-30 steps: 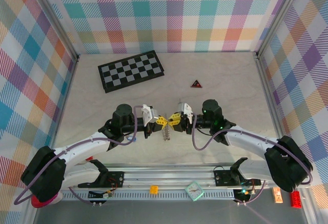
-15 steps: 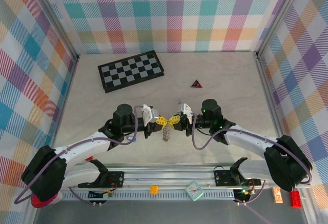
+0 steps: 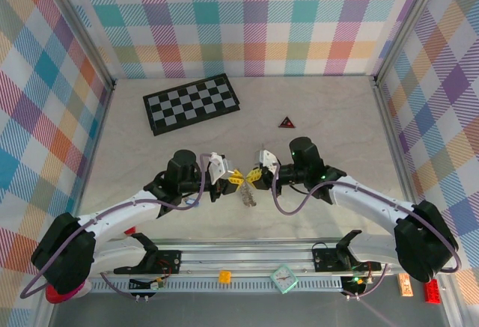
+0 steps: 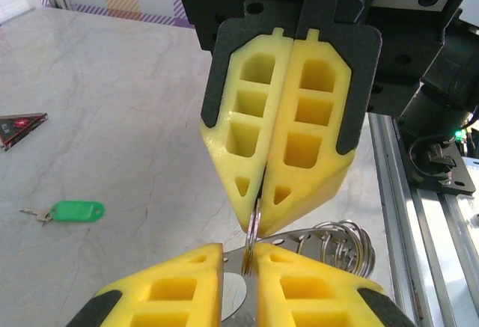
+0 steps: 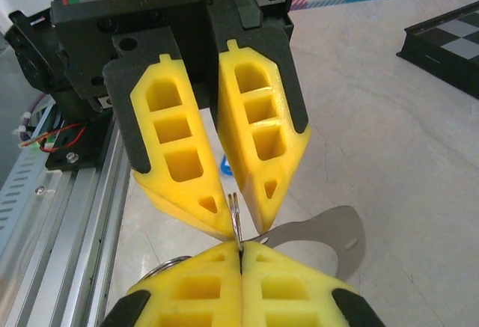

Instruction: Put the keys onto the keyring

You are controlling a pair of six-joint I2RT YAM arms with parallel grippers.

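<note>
**Two claws meet over the keyring at mid-desk**

The left claw (image 3: pixel 236 178) and right claw (image 3: pixel 254 177) face each other tip to tip above the near middle of the desk (image 3: pixel 150 155); the keyring (image 3: pixel 247 196) hangs between and just below them as a small silvery bunch. In the left wrist view the right claw's yellow pads (image 4: pixel 307 140) are pressed flat together with the thin edge of a ring nipped at their tip; more coils of the keyring (image 4: pixel 344 239) trail off beside it. In the right wrist view the left claw's fingers (image 5: pixel 176 151) stand a little apart, the ring upright in the gap, gripped only by the right claw. The green key (image 4: pixel 75 211) lies flat on the desk, well apart from the claws, near the red-edged triangle (image 4: pixel 19 126); the checkerboard (image 3: pixel 192 102) sits toward the far left.
</note>
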